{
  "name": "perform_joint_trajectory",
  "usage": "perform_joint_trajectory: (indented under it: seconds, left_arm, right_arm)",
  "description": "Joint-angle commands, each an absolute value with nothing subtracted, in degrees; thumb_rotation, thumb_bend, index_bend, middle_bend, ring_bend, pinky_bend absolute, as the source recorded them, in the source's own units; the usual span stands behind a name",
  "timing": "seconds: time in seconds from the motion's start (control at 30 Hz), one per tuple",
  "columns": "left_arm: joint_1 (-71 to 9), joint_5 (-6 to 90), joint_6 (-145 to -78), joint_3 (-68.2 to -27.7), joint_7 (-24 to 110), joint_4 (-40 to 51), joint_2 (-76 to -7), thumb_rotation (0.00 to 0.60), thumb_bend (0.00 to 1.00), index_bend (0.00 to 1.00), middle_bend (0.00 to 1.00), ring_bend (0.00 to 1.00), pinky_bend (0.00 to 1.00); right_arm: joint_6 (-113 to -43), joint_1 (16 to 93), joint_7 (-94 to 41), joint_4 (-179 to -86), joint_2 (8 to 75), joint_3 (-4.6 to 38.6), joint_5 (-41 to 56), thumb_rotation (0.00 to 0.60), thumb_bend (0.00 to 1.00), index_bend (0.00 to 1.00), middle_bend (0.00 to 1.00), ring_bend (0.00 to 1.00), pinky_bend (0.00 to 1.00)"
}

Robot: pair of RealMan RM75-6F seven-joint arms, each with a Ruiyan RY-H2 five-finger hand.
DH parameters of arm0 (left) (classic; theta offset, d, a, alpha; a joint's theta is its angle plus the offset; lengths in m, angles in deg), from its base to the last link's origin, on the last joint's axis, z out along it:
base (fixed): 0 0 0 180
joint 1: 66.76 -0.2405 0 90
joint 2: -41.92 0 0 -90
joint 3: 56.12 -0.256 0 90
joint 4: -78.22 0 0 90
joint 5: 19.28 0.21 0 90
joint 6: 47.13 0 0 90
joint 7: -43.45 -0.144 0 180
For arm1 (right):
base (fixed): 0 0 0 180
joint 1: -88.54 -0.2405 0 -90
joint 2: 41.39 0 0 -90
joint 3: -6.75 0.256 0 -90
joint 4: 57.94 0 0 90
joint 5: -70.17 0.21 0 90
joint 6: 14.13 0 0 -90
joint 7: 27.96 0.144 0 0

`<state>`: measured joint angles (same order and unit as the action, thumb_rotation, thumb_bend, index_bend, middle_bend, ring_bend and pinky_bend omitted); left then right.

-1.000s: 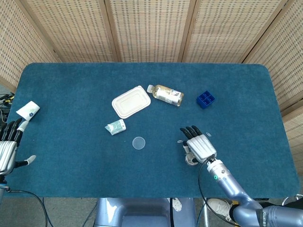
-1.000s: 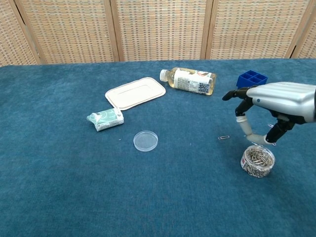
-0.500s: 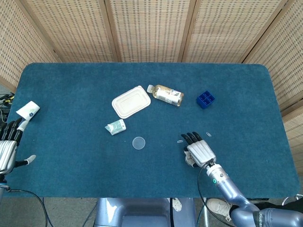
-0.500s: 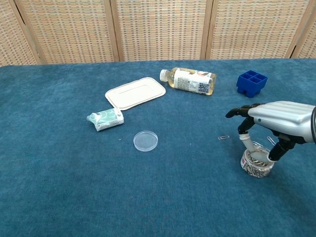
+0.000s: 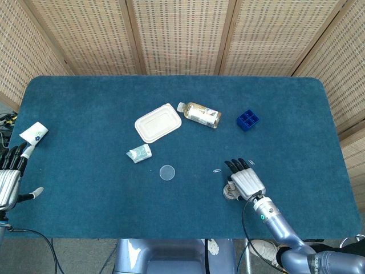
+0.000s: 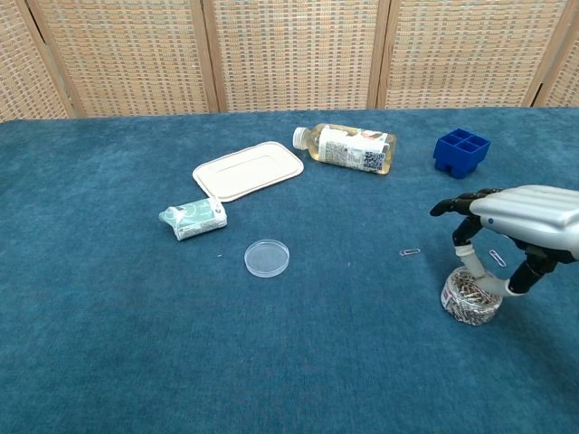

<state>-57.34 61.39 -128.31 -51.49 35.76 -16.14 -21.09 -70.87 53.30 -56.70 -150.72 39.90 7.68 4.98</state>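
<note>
My right hand (image 5: 246, 181) (image 6: 523, 215) hovers palm down over a small clear tub of paper clips (image 6: 469, 299) (image 5: 230, 193) near the table's front right. Its thumb tip dips into the clips, and the index fingertip dips in too, meeting the thumb. The other fingers stretch forward, spread apart, and I see nothing pinched. Two loose paper clips (image 6: 411, 251) (image 6: 496, 258) lie on the cloth just behind the tub. My left hand (image 5: 8, 178) hovers open at the table's left edge, near a white paper packet (image 5: 33, 132).
On the blue cloth lie a clear round dish (image 5: 167, 172), a green tissue pack (image 5: 139, 153), a cream lidded box (image 5: 157, 122), a bottle on its side (image 5: 199, 114) and a blue compartment tray (image 5: 247, 120). Wicker screens stand behind the table.
My right hand has sunk onto the clip tub and slid a little right and nearer. Its thumb, earlier above the tub, now reaches into it. The left hand has not moved.
</note>
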Motion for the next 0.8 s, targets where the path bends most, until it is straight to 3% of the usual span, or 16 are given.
perform_joint_trajectory:
  seconds: [0.03,0.23,0.57,0.8]
  left_arm:
    - [-57.34,61.37,-128.31,-51.48,35.79,-16.16,-21.08,0.600,0.00,0.00,0.00,0.00,0.00]
    - [-57.36,61.43,-128.39,-51.50,35.74,-16.13,-21.10,0.600,0.00,0.00,0.00,0.00,0.00]
    - [-57.39,61.46,-128.52,-51.45,35.77,-16.07,-21.11,0.600,0.00,0.00,0.00,0.00,0.00]
    - [-57.41,61.53,-128.56,-51.49,35.71,-16.00,-21.16,0.600,0.00,0.00,0.00,0.00,0.00]
  right_arm:
    - [-70.54,53.30,-56.75,-150.87,39.78,7.57,5.17,0.600,0.50,0.63,0.06,0.00,0.00]
    - [-70.06,53.24,-56.39,-151.09,39.31,7.54,4.85,0.600,0.40,0.49,0.06,0.00,0.00]
    - [-70.77,53.56,-55.98,-151.66,38.70,7.78,3.65,0.600,0.38,0.46,0.06,0.00,0.00]
    - [-70.61,53.70,-55.98,-151.85,38.47,7.66,3.35,0.600,0.30,0.39,0.06,0.00,0.00]
